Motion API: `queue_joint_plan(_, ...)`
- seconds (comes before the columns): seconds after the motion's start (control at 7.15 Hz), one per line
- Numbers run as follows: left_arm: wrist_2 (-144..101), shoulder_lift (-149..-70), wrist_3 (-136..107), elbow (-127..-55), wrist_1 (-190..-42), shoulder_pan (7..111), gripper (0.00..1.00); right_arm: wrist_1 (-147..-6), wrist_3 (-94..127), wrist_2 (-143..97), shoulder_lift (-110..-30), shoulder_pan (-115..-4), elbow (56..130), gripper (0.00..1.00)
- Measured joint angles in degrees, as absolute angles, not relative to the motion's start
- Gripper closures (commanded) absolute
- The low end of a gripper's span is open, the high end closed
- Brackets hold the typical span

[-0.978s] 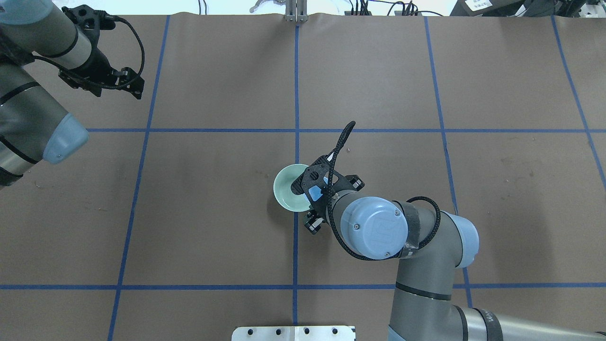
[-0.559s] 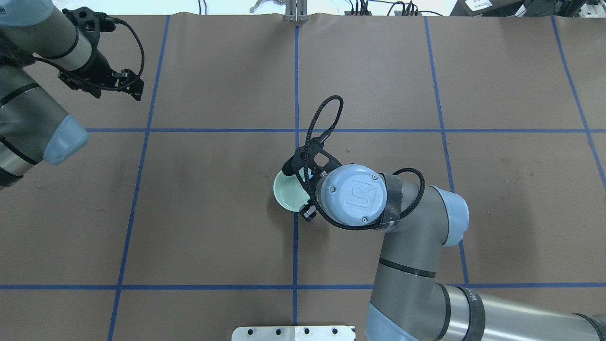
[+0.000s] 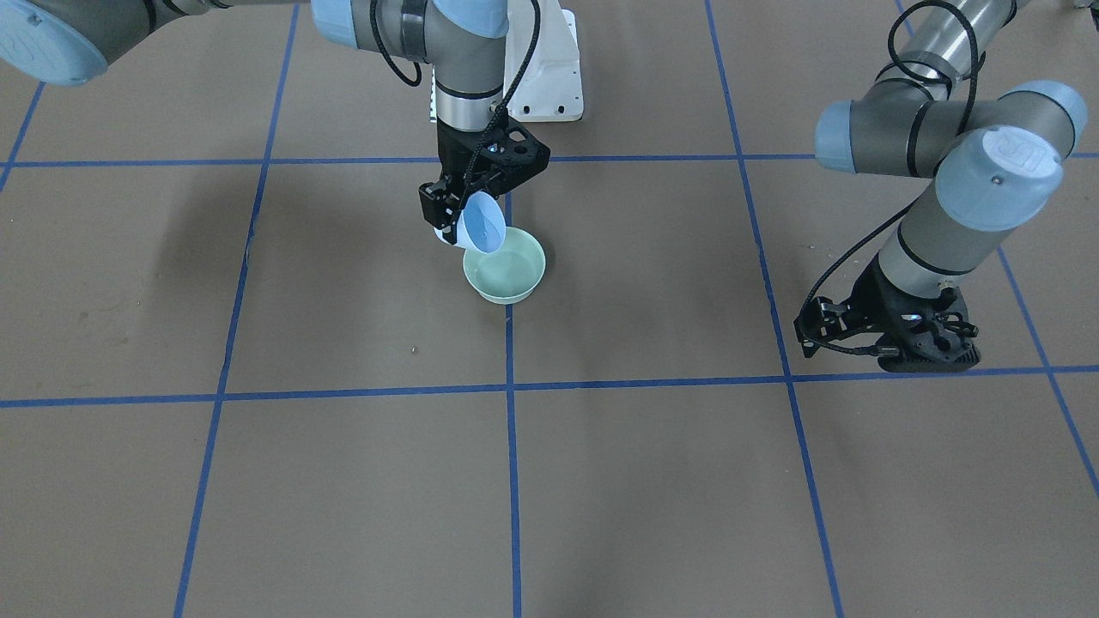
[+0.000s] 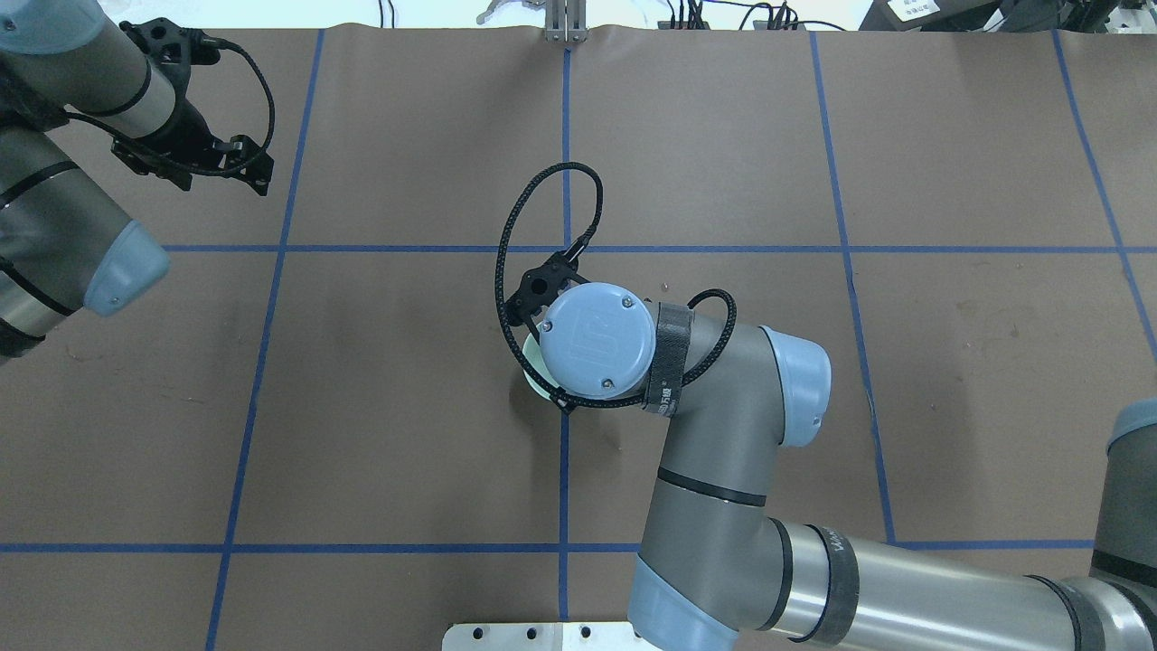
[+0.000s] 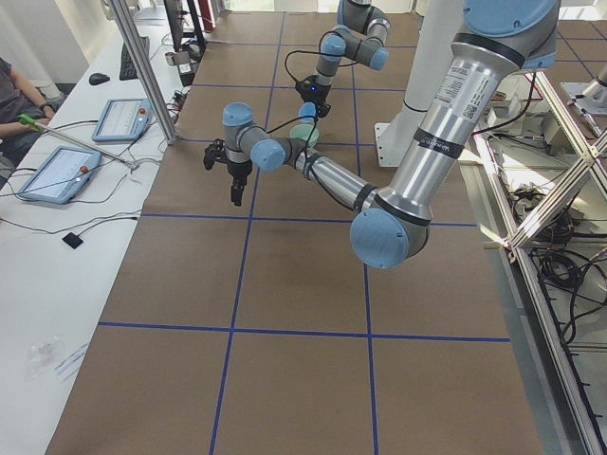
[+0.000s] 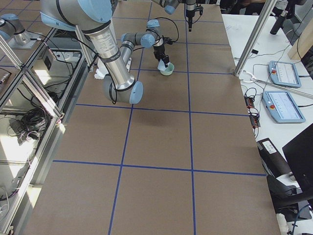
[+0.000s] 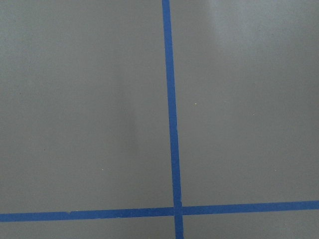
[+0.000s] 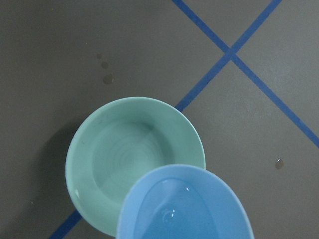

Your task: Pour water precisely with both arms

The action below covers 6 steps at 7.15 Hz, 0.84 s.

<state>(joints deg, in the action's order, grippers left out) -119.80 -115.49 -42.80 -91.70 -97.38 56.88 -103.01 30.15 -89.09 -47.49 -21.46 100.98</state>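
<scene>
- Right gripper [image 3: 448,225] is clamped on your blue cup [image 3: 482,223], gripping it from the side, with the cup tipped toward the bowl.
- You can only spot the water [image 8: 168,215] as a few shiny glints low inside the cup, near its lip.
- Its lip hangs over the rim of the green bowl [image 3: 505,268], which sits on the brown table [image 3: 652,481] on a blue tape line [image 3: 508,429].
- A few droplets [image 8: 107,78] lie just beside the bowl.
- Left gripper [image 3: 893,343] hovers low, well apart; its jaws are wide open.
</scene>
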Motion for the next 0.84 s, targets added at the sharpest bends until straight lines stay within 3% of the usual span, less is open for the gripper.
queue_joint_plan(0.84,-119.9,-115.5,-42.8,-91.8,-97.4,56.9,0.01,-111.6,24.1,-88.7,-43.6,-21.9,98.9,1.00)
